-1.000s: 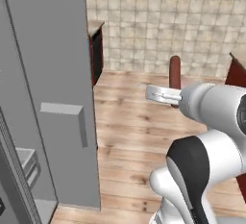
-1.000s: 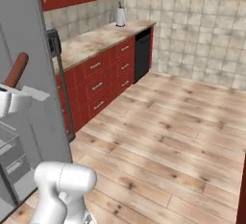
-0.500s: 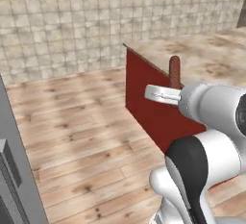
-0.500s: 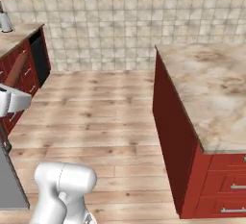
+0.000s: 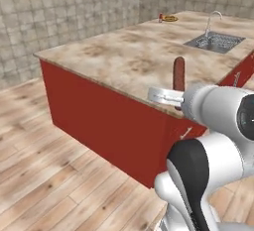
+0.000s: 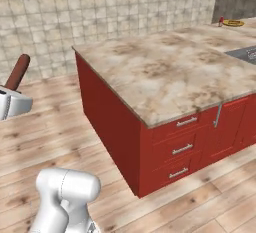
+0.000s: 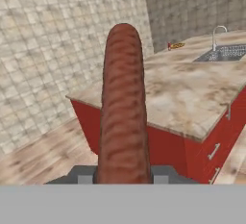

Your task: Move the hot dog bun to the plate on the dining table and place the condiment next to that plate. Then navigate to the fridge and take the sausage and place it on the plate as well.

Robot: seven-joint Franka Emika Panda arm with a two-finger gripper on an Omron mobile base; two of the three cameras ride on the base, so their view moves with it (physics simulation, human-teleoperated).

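Observation:
The dark reddish-brown sausage [image 7: 123, 107] stands upright in my gripper [image 7: 123, 174], which is shut on its lower end. From the base cameras the sausage [image 5: 178, 73] [image 6: 18, 71] sticks up above the gripper [image 5: 172, 96] [image 6: 11, 93], held in the air in front of the dining table [image 5: 124, 51] [image 6: 165, 69]. At the table's far corner lies the yellow-rimmed plate [image 5: 170, 19] [image 6: 233, 23] [image 7: 177, 45] with the red condiment [image 5: 160, 17] [image 6: 221, 21] [image 7: 168, 46] just beside it. The hot dog bun is too small to make out there. The fridge is out of view.
A steel sink [image 5: 214, 42] [image 7: 226, 52] with a curved tap [image 5: 213, 18] is set in the table near the plate. Red cabinet fronts with drawer handles [image 6: 186, 149] face me. Wooden floor [image 5: 54, 175] runs to tiled walls [image 6: 100, 7].
The whole picture has swung: the fridge and wall cabinets have left the views and the dining table has come in. The sausage stays upright in the shut gripper.

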